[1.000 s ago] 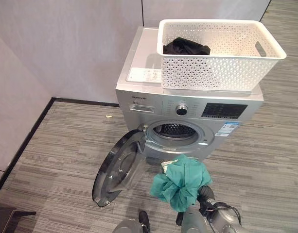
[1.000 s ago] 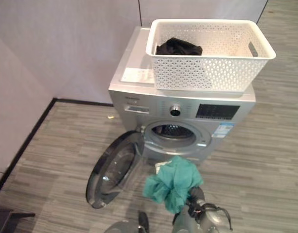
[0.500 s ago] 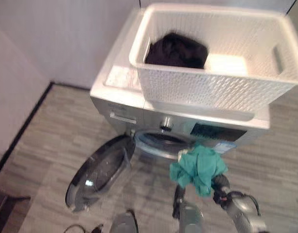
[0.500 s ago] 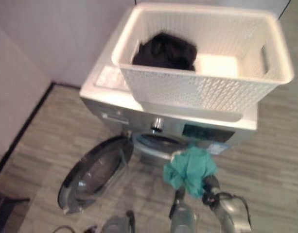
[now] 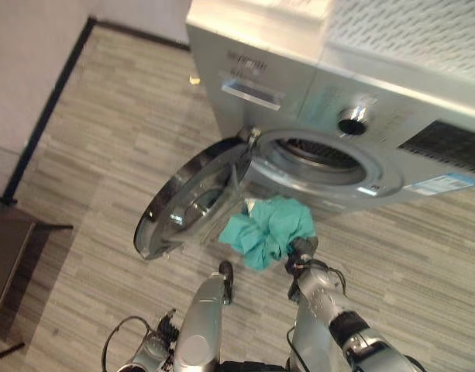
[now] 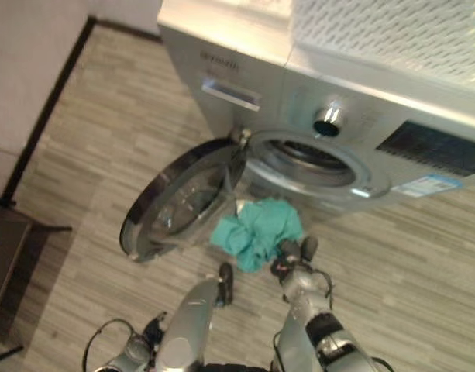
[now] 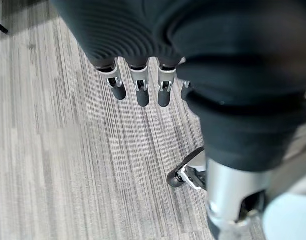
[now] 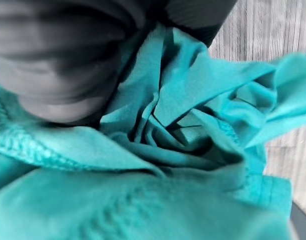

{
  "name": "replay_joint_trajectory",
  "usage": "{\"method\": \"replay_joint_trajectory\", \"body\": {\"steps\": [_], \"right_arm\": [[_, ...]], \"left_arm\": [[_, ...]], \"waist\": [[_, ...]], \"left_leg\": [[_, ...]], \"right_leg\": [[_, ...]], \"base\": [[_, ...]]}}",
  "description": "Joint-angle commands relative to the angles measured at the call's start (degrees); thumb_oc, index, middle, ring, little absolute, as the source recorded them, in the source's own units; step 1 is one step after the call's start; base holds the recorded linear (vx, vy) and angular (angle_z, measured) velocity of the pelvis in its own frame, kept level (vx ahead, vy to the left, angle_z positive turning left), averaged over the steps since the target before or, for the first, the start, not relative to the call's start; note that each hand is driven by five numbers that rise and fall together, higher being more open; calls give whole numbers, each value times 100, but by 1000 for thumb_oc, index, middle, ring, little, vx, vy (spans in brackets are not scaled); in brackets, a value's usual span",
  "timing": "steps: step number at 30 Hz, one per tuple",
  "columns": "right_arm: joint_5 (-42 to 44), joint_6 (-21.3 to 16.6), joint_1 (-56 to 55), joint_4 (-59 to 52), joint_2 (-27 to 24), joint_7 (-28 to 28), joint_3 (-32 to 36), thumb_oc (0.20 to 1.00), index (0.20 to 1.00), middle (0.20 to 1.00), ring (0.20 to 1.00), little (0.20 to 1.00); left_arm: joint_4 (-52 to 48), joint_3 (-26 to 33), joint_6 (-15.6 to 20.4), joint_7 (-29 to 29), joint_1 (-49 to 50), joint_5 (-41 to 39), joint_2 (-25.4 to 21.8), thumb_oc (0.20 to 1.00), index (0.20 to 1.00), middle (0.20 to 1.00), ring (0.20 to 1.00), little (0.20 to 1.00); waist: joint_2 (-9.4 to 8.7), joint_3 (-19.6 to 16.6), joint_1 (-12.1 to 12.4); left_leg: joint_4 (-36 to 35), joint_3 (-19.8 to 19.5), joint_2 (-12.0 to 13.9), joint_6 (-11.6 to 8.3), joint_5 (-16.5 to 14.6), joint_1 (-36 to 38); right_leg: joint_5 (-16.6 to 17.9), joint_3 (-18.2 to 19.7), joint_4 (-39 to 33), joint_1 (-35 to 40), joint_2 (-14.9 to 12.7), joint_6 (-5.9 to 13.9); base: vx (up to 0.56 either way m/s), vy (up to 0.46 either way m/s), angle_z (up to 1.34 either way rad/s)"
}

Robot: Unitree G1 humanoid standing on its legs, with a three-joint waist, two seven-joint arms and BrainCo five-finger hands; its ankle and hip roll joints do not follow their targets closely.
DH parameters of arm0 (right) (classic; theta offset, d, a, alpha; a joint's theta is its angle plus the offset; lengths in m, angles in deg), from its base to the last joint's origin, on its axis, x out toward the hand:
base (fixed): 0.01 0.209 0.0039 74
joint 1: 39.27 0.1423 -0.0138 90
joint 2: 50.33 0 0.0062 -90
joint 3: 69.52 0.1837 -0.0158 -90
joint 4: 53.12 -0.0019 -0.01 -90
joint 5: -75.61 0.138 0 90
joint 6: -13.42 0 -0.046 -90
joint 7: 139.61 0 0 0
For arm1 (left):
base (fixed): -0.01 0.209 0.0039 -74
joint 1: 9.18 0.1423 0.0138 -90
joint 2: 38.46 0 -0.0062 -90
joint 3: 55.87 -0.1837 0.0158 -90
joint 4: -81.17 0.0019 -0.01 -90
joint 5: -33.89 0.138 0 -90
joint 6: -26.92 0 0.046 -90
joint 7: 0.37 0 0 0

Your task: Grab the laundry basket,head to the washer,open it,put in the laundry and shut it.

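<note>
Left hand (image 7: 143, 75) hangs low over the floor (image 5: 105, 155), fingers (image 7: 141, 92) straight, side by side, tips pointing down, nothing in them. Floor is grey wood-look plank, striped grain.

Right hand (image 5: 301, 249) is just ahead of that, bunched into the teal cloth (image 5: 268, 229). In its wrist view the cloth (image 8: 192, 130) wraps round and over the hand, folds crumpled tight against the dark cover; fingers buried in the fabric, so can't tell how they sit. Cloth is off the floor, below the washer's opening and just beside the open door's lower edge.

Washer door (image 5: 192, 200) swung wide to the robot's left, glass bowl facing up and out. Drum opening (image 5: 324, 159) uncovered, perforated drum visible inside. Washer (image 5: 283, 85) silver, knob (image 5: 352, 120) above the opening, dark panel to its right, detergent drawer to its left.

White perforated laundry basket (image 5: 411, 31) sits on top of the washer, right side.

Far left: pale wall (image 5: 20, 54) with dark skirting running along the floor. Dark furniture piece (image 5: 8, 248) at the left edge.
</note>
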Motion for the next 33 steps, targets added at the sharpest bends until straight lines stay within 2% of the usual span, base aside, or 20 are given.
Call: {"method": "replay_joint_trajectory", "body": {"steps": [1,2,3,5,7,8,12,18,20,25,26,30,32,33], "right_arm": [[728,-748,250,-269,-47,-343,286,200,200,200,200,200],[731,-748,265,-266,-51,-339,296,200,200,200,200,200],[1019,-945,568,-117,-5,-412,636,200,200,200,200,200],[1148,-1105,793,2,-78,-476,839,200,200,200,200,200],[1266,-1173,918,62,-95,-476,998,200,200,200,200,200],[1390,-1312,1191,261,-149,-527,1203,200,200,200,200,200],[1716,-1507,1858,812,-383,-600,1759,200,200,200,200,200],[2112,-1461,3022,2145,-1318,-556,2375,200,200,200,200,200],[2348,-1445,3543,2607,-1825,-599,2654,200,200,200,200,200],[1898,-1519,4185,2334,-2495,-733,2322,200,200,200,200,200],[1869,-1518,4202,2322,-2507,-770,2312,200,200,200,200,200],[1376,-1471,5037,2165,-3314,-842,1645,200,200,200,200,200],[1269,-1366,5294,2228,-3495,-793,1382,200,200,200,200,200],[1184,-1314,5338,2310,-3522,-824,1312,558,558,558,558,558]], "left_arm": [[37,83,-27,374,202,-177,151,1000,1000,1000,1000,1000],[36,79,-26,377,188,-179,151,1000,1000,1000,1000,1000],[92,121,-11,308,279,-326,146,1000,1000,1000,1000,1000],[169,113,4,293,308,-328,109,1000,1000,1000,1000,1000],[196,60,-3,279,319,-297,112,1000,1000,1000,1000,1000],[209,-36,-1,261,379,-253,125,1000,1000,1000,1000,1000],[188,-138,33,222,421,-372,141,1000,1000,1000,1000,1000],[50,-342,121,120,411,-561,36,1000,1000,1000,1000,1000],[-52,-441,149,93,390,-615,-32,1000,1000,1000,1000,1000],[-188,-543,191,29,355,-706,-64,1000,1000,1000,1000,1000],[-200,-548,188,26,349,-712,-54,1000,1000,1000,1000,1000],[-401,-701,265,-79,409,-756,-235,1000,1000,1000,1000,1000],[-459,-727,253,-115,430,-743,-301,1000,1000,1000,1000,1000],[-481,-723,257,-119,436,-773,-314,1000,1000,1000,1000,1000]], "waist": [[262,-30,83],[205,-12,49],[340,-15,139],[400,-14,181],[437,-14,196],[521,-14,227],[700,-14,339],[963,-37,553],[1105,-57,664],[1233,-114,794],[1248,-116,795],[1329,-187,908],[1354,-191,947],[1362,-184,953]], "left_leg": [[99,68,-208,-168,-190,352],[97,103,-272,-144,-51,262],[318,27,-219,-167,-225,130],[538,-20,-198,-198,-179,-103],[656,-43,-186,-194,-259,-220],[787,-94,-175,-192,-301,-377],[1062,-181,-169,-185,-396,-791],[1515,-250,-163,-210,-419,-1442],[1737,-275,-193,-211,-462,-1777],[1948,-296,-184,-208,-498,-2154],[1955,-298,-183,-208,-500,-2170],[2041,-348,-201,-237,-467,-2381],[2089,-366,-202,-251,-439,-2454],[2098,-368,-204,-253,-441,-2469]], "right_leg": [[-434,-135,574,82,203,217],[-303,-163,498,40,132,152],[-591,-158,867,-117,178,193],[-704,-212,1108,-293,160,172],[-796,-234,1277,-419,138,171],[-942,-265,1516,-597,115,152],[-1173,-323,1911,-923,31,140],[-1506,-403,2462,-1545,-95,100],[-1634,-388,2745,-1878,-157,98],[-1733,-438,3006,-2251,-212,92],[-1736,-438,3013,-2266,-212,90],[-1783,-390,3147,-2507,-227,79],[-1801,-376,3202,-2572,-223,70],[-1808,-371,3221,-2598,-223,67]], "base": [[-18,4,38],[-24,0,34],[-36,2,39],[-7,-16,24],[-23,-25,30],[-22,-23,18],[-23,-50,12],[-16,-52,16],[-27,-25,9],[-9,-1,8],[0,0,0],[-3,-11,5],[-12,-22,9],[-5,-11,4]]}}
